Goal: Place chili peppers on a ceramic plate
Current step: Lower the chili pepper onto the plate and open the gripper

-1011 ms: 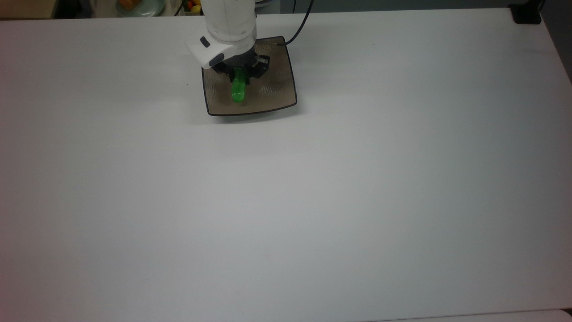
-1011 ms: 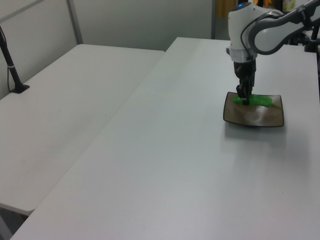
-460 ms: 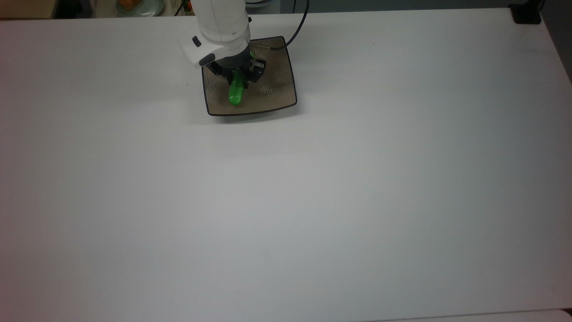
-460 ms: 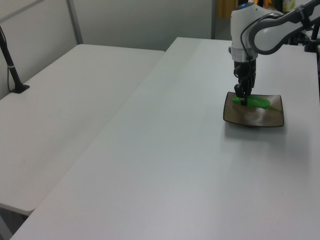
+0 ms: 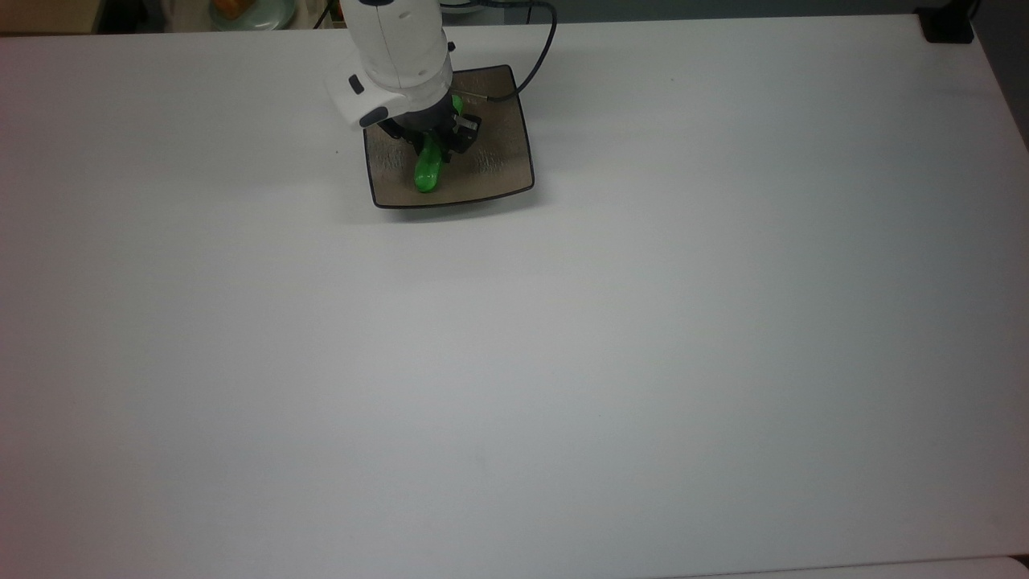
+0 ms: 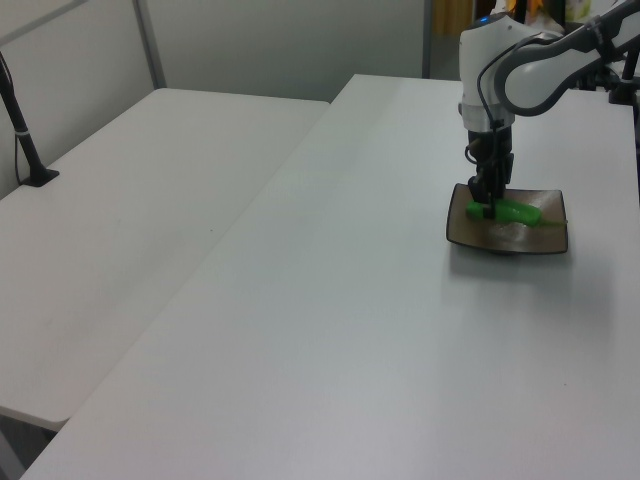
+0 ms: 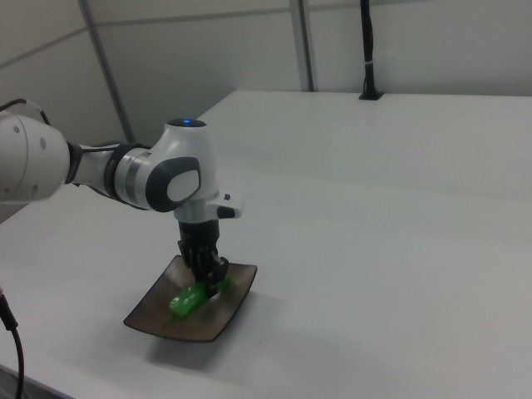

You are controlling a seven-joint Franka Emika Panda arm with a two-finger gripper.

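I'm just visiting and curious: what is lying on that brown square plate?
A green chili pepper lies on the ceramic plate, with the pincer over it, nearer one end. The arm covers part of the pepper and the plate's far corner.

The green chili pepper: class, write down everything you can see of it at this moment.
The green chili pepper is one glossy, bright green, elongated pod that looks smooth and plastic-like. It lies lengthwise on the brown square ceramic plate, inside its rim, towards the top view's left half. The gripper stands upright over it, nearer one end, fingers at its sides; whether they clamp it cannot be told. Its rounded tip points to the plate's near edge in the top view. A thin stem end shows in the left view.
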